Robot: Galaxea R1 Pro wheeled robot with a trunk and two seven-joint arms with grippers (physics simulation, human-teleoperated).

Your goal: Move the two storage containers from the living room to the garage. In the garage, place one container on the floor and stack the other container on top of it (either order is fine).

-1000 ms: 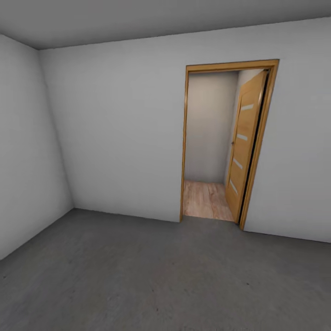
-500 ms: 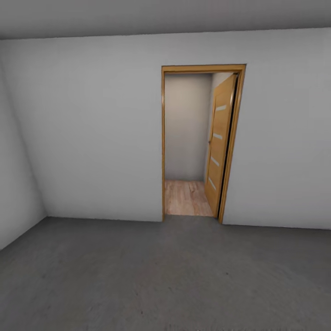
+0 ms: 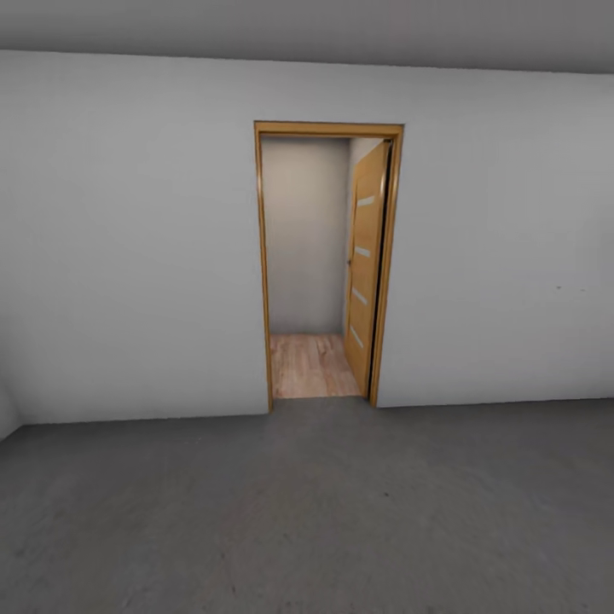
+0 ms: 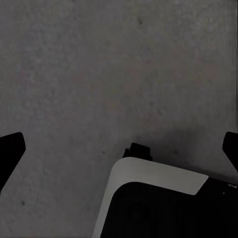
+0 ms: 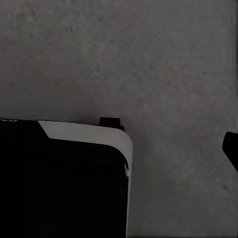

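Grey, rough concrete floor spreads ahead of me in the head view, up to a plain white wall with a wood-framed doorway, its slatted wooden door swung inward over light plank flooring — my likely way to the living room, since I see neither orange-red container.

Left wrist view: the left pincer hangs spread wide and empty over concrete.

Right wrist view: one dark fingertip of the right pincer shows — whether it is spread, I cannot tell.

White wall, grey concrete floor, open wooden door, wood-plank floor beyond
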